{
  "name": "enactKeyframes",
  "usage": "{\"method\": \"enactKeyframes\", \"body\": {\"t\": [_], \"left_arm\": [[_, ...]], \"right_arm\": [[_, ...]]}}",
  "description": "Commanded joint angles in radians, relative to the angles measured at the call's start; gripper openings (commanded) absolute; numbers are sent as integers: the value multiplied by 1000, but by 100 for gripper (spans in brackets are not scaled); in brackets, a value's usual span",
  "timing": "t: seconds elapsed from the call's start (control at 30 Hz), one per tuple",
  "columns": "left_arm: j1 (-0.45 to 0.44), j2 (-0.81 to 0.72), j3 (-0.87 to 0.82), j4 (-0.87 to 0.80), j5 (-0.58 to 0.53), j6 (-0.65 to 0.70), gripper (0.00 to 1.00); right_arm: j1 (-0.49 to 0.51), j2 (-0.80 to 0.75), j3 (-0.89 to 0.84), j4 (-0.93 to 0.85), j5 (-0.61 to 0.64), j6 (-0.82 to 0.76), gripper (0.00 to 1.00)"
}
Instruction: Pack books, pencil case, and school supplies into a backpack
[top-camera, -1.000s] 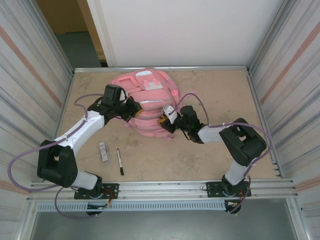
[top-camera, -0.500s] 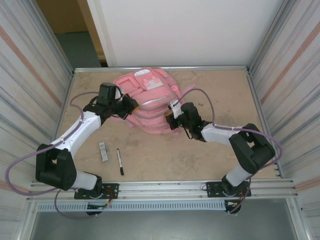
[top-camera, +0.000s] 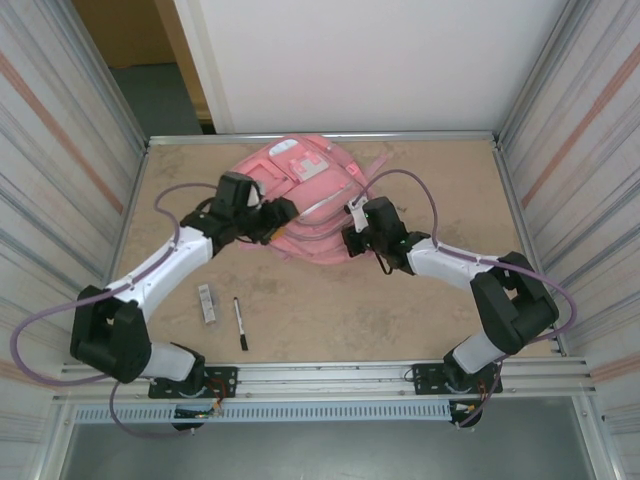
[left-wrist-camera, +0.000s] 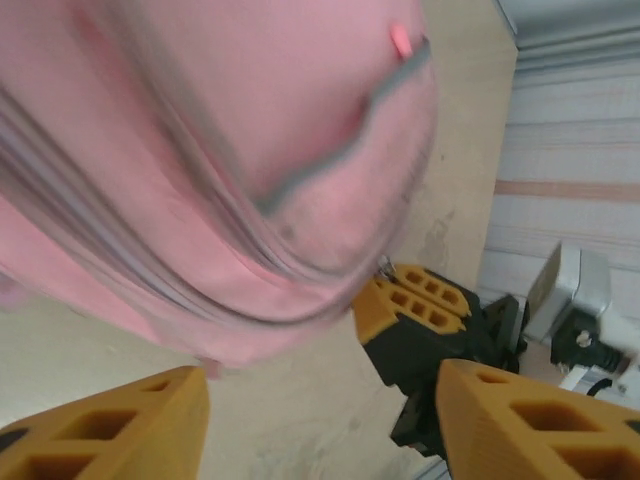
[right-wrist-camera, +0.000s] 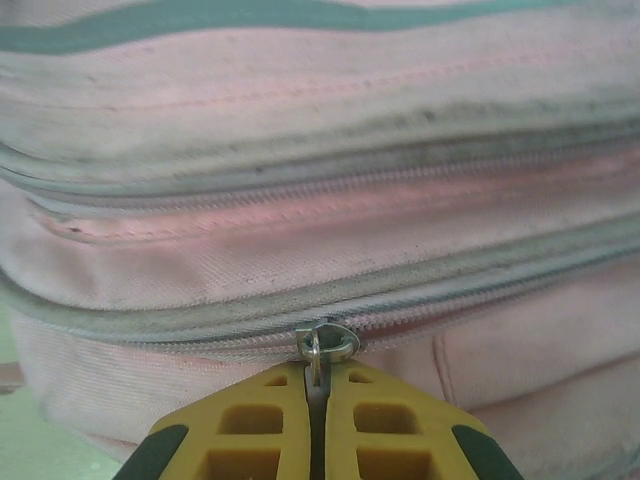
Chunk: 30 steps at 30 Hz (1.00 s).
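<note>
In the left wrist view the backpack (left-wrist-camera: 250, 150) is a smeared blur running off the top and left edges, and the left gripper (left-wrist-camera: 320, 400) has both fingers (left-wrist-camera: 110, 430) cut by the bottom edge. In the right wrist view the backpack overruns every edge, the right gripper (right-wrist-camera: 316, 385) is cropped below, and the zip pull (right-wrist-camera: 322, 348) has its lower end buried between the closed fingers. From above, the pen (top-camera: 240, 322) and bar (top-camera: 206, 302) are too small for detail.
</note>
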<state>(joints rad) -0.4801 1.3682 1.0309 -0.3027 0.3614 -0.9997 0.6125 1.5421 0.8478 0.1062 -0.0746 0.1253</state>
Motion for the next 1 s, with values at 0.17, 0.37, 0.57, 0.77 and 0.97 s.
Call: {"method": "enactKeyframes", "body": {"t": [0.17,0.37,0.57,0.77,0.97], "left_arm": [[-75,29,19,-46,-276,-114,67],[-74,121,66,-73,-344,-101,63],[-43,94,-9,57,-374,-137,5],[15,18,16,10,-285,7,0],[123,-40,-73,16,-149,60,0]], "right_arm": [[106,-42,85,-38,-37,-16,0],[165,-60,94,-44,-15,5,0],[197,-48,91,-69,-19,34,0],[81,-35,74,-189,30,-26,0],[-75,0,61,-207,19,-35,0]]}}
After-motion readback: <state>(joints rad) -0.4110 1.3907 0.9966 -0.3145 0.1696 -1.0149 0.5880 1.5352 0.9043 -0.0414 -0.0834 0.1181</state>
